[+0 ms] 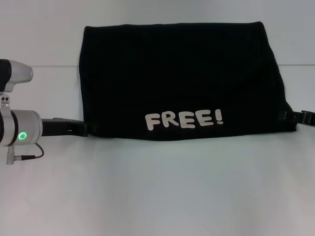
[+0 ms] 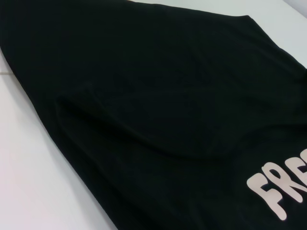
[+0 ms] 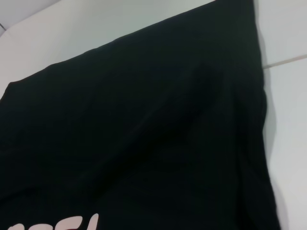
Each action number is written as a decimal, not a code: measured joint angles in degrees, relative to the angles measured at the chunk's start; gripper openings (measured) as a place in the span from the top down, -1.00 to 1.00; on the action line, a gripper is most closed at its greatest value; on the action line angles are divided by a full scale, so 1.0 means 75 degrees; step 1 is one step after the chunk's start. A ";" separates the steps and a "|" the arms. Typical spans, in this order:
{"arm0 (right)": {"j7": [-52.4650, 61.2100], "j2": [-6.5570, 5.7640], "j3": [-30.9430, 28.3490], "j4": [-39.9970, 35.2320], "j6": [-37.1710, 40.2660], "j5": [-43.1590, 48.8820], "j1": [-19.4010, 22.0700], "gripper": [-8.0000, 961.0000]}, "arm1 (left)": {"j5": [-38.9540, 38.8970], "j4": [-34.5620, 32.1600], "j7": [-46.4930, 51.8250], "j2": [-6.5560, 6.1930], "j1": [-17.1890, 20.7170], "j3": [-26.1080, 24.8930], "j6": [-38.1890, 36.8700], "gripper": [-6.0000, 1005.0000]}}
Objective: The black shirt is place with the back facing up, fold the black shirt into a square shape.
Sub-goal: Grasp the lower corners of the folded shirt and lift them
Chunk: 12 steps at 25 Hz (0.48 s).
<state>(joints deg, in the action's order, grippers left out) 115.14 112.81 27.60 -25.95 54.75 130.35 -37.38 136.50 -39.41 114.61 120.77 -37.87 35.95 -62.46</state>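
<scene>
- Now the shirt [image 1: 182, 78] lies across the far middle of the white table [image 1: 157, 196], already folded into a wide rectangle, its long axis running left to right.
- "FREE!" [image 1: 184, 119] faces up near the near edge, right of centre.
- Left gripper [image 1: 84, 129] sits at the near left corner, its tip touching or tucked under the cloth; right gripper [image 1: 288, 116] sits at the near right corner, likewise against the edge.
- I cannot tell whether either set of jaws is spread or pinched: the cloth hides the tips, and neither wrist view shows fingers.
- Each corner lies just inward of its gripper, so both arms are equally near.
- My guess: a square calls for folding one short end over the other along the long axis.
- Nothing else stands on the table; only soft ridges in the cloth could bunch.
</scene>
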 joint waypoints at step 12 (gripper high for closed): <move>0.0025 0.0056 0.0058 -0.0014 -0.0096 -0.0014 -0.0004 0.20 | -0.0002 0.0012 0.0000 -0.0013 -0.0014 0.0000 0.0022 0.99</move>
<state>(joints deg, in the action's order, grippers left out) 115.33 113.23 28.04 -26.05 54.04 130.25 -37.41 136.49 -39.32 114.61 120.67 -37.97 35.95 -62.29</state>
